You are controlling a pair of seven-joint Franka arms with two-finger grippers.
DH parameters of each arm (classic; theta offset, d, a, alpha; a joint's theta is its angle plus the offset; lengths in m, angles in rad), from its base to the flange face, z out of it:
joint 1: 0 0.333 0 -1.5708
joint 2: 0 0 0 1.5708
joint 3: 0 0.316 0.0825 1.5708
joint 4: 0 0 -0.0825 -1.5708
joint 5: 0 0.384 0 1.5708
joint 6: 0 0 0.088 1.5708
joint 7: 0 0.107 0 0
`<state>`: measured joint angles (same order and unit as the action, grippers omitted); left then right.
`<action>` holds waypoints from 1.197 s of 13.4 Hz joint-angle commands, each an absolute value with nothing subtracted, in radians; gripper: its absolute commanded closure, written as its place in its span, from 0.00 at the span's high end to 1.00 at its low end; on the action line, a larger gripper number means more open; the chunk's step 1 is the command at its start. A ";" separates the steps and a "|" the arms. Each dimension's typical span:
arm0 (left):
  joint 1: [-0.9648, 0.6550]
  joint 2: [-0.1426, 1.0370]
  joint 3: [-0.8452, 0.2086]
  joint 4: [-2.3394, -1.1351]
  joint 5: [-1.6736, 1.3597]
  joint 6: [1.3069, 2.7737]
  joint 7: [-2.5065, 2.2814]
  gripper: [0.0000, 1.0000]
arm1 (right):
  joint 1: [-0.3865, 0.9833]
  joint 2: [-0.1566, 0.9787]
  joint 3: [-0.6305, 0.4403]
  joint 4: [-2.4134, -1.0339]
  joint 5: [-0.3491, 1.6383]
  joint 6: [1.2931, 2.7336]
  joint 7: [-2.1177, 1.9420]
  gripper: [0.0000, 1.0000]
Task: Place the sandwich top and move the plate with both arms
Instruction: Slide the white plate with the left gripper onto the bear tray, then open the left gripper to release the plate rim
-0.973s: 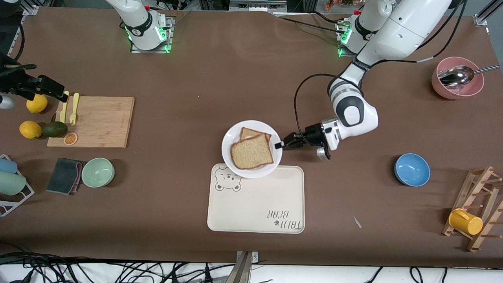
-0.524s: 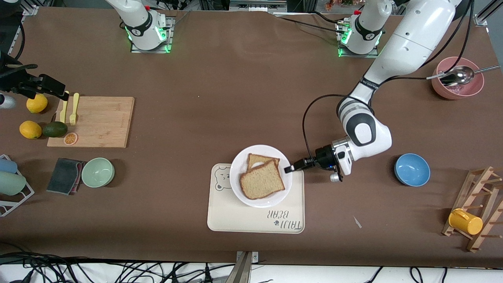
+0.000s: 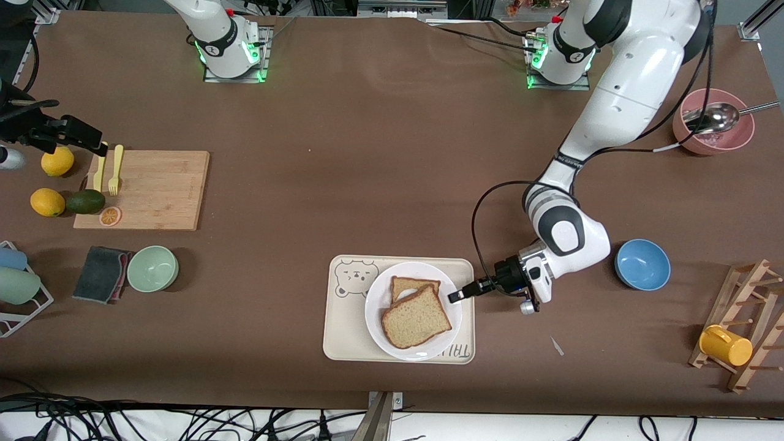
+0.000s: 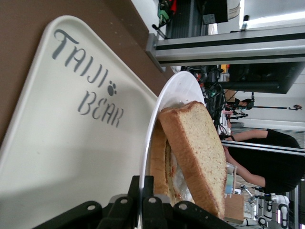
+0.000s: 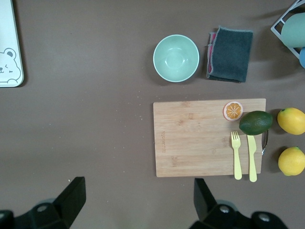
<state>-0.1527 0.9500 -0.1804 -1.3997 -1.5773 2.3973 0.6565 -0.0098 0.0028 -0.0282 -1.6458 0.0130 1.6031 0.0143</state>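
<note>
**Plate pinched over the tray**

My left gripper (image 3: 454, 297) pinches the rim of the plate (image 3: 375, 306), which sits over the cream tray (image 3: 343, 334) on the counter (image 3: 367, 153). The sandwich top (image 3: 418, 316) lies on the plate, leaning on a lower slice (image 3: 409, 286). My right gripper (image 5: 138, 200) waits spread wide above the cutting board (image 5: 200, 138).

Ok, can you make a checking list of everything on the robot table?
Surface: brown table.
Job's things: sandwich top on the sandwich; plate over the bear tray.
Clutter: cutting board, green bowl, blue bowl, pink bowl, lemons, avocado.
Grippers: left gripper shut on the plate's rim; right gripper open, waiting above the cutting board.
Cables: black cable loops by the left arm.
Surroundings: a person in black and lab equipment.
</note>
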 commanded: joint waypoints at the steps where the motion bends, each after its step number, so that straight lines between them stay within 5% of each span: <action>1: -0.193 1.018 -0.146 -1.296 -1.562 2.411 0.609 0.00 | -0.017 0.008 -0.020 -1.623 0.009 1.583 0.021 1.00; 5: -0.202 1.034 -0.144 -1.293 -1.562 2.425 0.620 0.00 | -0.017 0.008 -0.020 -1.623 0.011 1.582 0.021 1.00; 7: -0.201 1.039 -0.144 -1.293 -1.562 2.425 0.620 0.10 | -0.017 0.008 -0.020 -1.623 0.011 1.583 0.021 1.00; 13: -0.201 1.039 -0.144 -1.295 -1.560 2.425 0.623 0.18 | -0.017 0.008 -0.020 -1.623 0.011 1.583 0.021 1.00; 16: -0.199 1.039 -0.143 -1.295 -1.551 2.424 0.629 0.42 | -0.017 0.008 -0.020 -1.623 0.011 1.583 0.021 1.00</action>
